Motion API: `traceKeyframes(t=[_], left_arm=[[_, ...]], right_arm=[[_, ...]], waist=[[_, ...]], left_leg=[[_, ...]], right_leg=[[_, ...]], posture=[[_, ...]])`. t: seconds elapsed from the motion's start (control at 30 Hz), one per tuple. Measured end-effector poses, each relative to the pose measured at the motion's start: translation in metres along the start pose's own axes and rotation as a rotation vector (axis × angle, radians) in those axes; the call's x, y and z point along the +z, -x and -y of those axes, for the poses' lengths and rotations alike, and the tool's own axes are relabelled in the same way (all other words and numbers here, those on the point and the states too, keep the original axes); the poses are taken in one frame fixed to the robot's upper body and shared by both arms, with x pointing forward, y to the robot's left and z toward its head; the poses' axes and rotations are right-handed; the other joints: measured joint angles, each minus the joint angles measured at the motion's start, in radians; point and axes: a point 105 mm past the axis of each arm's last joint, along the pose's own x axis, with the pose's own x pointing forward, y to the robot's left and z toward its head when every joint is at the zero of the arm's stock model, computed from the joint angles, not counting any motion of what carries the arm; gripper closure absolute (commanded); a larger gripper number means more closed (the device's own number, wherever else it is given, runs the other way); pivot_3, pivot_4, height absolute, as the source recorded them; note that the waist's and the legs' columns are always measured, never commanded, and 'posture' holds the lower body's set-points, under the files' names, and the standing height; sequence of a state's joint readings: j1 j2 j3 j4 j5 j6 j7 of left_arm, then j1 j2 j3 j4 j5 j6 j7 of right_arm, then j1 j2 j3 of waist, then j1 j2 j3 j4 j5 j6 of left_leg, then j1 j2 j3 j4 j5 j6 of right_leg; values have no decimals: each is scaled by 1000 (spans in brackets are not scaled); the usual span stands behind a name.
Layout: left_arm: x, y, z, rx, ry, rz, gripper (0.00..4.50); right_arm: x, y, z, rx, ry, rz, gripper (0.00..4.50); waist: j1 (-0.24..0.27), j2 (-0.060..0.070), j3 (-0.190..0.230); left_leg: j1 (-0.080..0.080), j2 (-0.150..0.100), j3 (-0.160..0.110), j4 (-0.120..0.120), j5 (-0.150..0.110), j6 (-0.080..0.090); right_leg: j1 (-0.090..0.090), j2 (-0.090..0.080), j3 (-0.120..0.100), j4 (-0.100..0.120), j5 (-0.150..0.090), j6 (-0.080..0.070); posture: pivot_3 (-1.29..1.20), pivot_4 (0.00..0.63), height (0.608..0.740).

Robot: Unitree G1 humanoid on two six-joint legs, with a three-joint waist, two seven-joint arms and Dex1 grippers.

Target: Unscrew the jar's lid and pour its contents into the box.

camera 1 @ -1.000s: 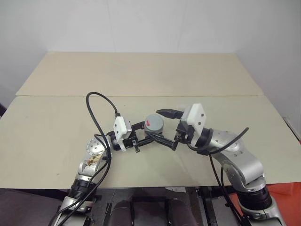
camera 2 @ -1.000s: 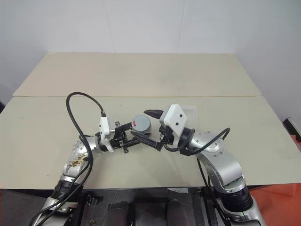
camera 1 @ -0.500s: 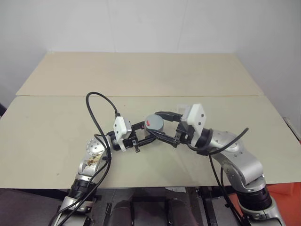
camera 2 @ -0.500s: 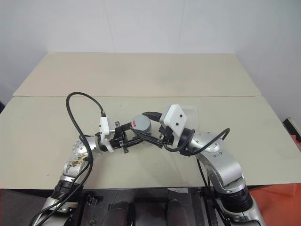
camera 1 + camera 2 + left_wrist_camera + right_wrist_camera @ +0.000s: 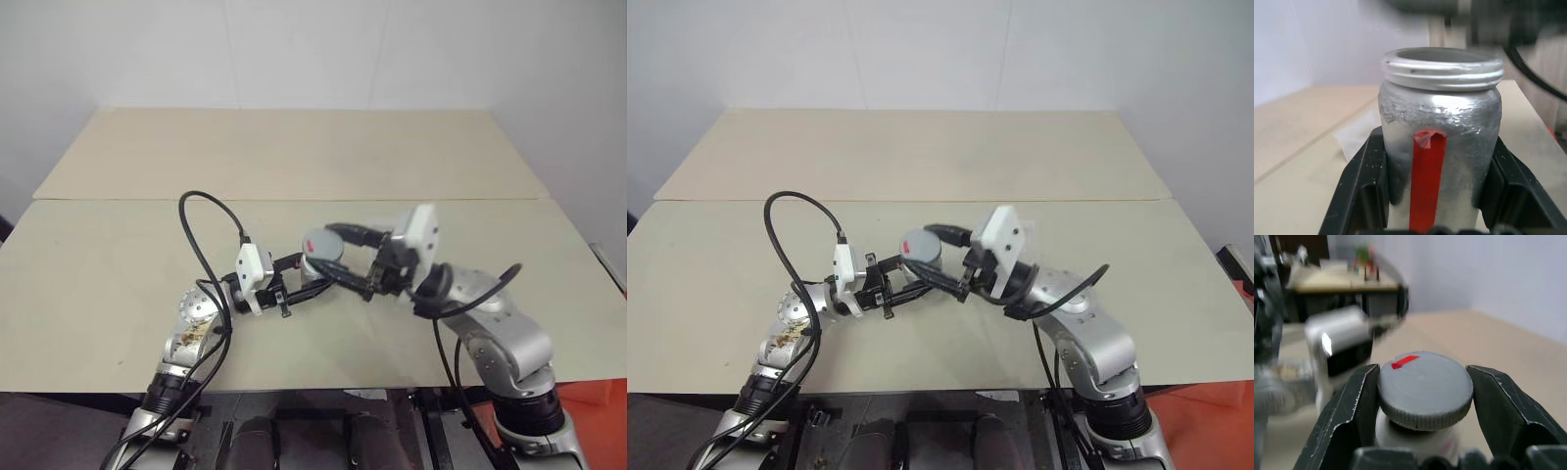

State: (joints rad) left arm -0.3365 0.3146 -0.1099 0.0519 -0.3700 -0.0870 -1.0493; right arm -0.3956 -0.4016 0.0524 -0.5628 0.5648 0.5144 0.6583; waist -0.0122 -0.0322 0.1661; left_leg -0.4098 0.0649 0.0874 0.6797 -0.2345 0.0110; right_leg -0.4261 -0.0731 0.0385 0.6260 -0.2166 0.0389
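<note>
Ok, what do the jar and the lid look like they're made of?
The jar looks like metal, or wrapped in silvery foil: shiny and crinkled, with bright glints, a threaded silver rim and a red tape strip down its side. The lid looks like matte grey plastic: dull, no glints, a finely ribbed edge and a small red mark on top.

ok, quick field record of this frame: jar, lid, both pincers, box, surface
jar: silvery jar with red strip, upright, mouth open
lid: grey lid with red mark, off the jar, just above it
left pincer: left pincer shut on the jar's body
right pincer: right pincer shut on the lid's rim
box: clear box on the table, behind the right arm
surface: beige table
</note>
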Motion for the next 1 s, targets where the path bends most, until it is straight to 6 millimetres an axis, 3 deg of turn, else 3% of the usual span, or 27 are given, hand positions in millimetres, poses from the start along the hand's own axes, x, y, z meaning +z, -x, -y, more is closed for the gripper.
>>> traceKeyframes(t=[0.2, 0.3, 0.47, 0.57, 0.67, 0.97, 1.0], left_arm=[[-2, 0, 0, 1, 1, -6, 2571], [-1, -1, -1, 10, 3, -3, 2571], [1, 0, -5, 36, -2, 0, 2571], [2, 2, -6, 42, -4, -7, 2571], [3, -1, -6, 34, -1, -7, 2571], [-9, -12, -13, 31, -14, -46, 2571], [-9, -13, -14, 36, -25, -49, 2571]], right_arm=[[2, 3, 2, -22, -26, 16, 1741], [-3, 19, 19, -117, 8, -51, 1741], [-30, 91, 54, -346, 51, -350, 1741], [-54, 145, 54, -405, 42, -616, 1741], [-73, 177, 42, -404, 11, -778, 1741], [-103, 200, 39, -523, -123, -950, 1741], [-105, 200, 39, -529, -136, -960, 1391]], waist=[[0, 0, 0], [6, 0, 0], [17, 0, 0], [22, 0, 0], [12, 0, 0], [0, 0, 0], [0, 0, 0]], left_leg=[[0, 0, 0, 0, 0, 0], [-1, 0, 0, 0, 0, 0], [-1, -1, 0, 0, 0, 0], [-1, -2, 0, -1, 0, 1], [1, -1, 0, 0, 0, 1], [2, -3, -1, 0, 1, 2], [2, -3, -2, 0, 0, 2]], right_leg=[[0, 0, 0, 0, 0, 0], [0, -1, 0, -1, 0, 0], [0, -2, 0, -2, 0, 0], [0, -2, 0, -2, -1, 1], [2, -1, 1, -1, -1, 1], [2, -1, 3, -1, -2, 5], [2, -1, 3, -1, -1, 3]], posture=[[0, 150, 740], [0, 150, 740], [0, 150, 740], [0, 150, 740], [0, 150, 740], [0, 150, 740], [0, 150, 740]])
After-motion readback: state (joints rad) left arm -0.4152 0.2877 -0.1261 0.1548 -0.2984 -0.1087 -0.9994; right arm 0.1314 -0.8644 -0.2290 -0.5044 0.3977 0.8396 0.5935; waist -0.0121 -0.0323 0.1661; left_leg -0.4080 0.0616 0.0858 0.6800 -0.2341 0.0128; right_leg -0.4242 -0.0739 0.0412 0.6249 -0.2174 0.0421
